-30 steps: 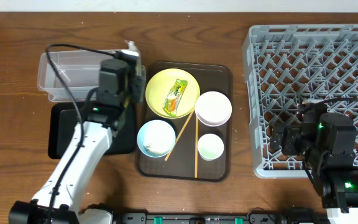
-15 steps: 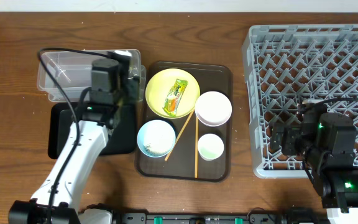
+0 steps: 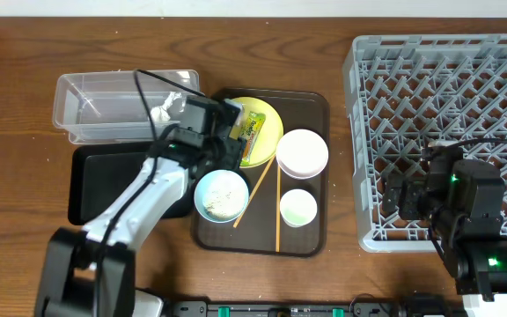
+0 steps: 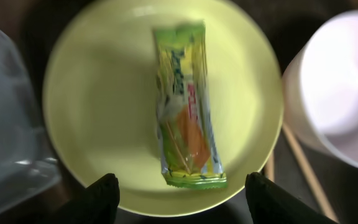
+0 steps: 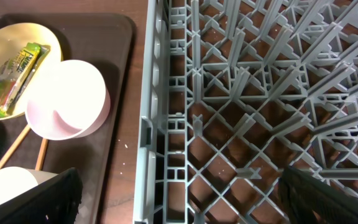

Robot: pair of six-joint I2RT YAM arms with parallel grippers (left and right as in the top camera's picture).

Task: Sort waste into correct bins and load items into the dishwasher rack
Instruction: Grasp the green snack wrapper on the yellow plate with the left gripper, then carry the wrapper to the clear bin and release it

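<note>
My left gripper [image 3: 233, 130] [image 4: 185, 200] hangs open over the near rim of the round yellow plate [image 3: 268, 113] [image 4: 98, 106], holding nothing. The green-yellow-orange snack wrapper [image 3: 252, 129] [image 4: 185, 118] lies on the plate, its near end between my fingertips [image 4: 102, 199]. A crumpled white tissue [image 3: 167, 107] lies in the clear tub [image 3: 95, 106]. The light blue bowl [image 3: 220, 195] holds rice scraps. On the brown tray are also the white bowl [image 3: 302, 152], the pale green cup [image 3: 298, 208] and two chopsticks [image 3: 277, 210]. My right gripper [image 3: 405, 199] [image 5: 179, 202] stands open over the dishwasher rack's [image 3: 447, 106] [image 5: 241, 93] left edge.
The shallow black tray [image 3: 91, 180] lies in front of the clear tub, partly under my left arm. The dark brown serving tray [image 3: 311, 106] sits between the bins and the rack. Bare wooden table shows at the front left.
My left gripper opened over the clear tub and the tissue now lies in it. The left arm then swung right to the yellow plate. The right arm has not moved.
</note>
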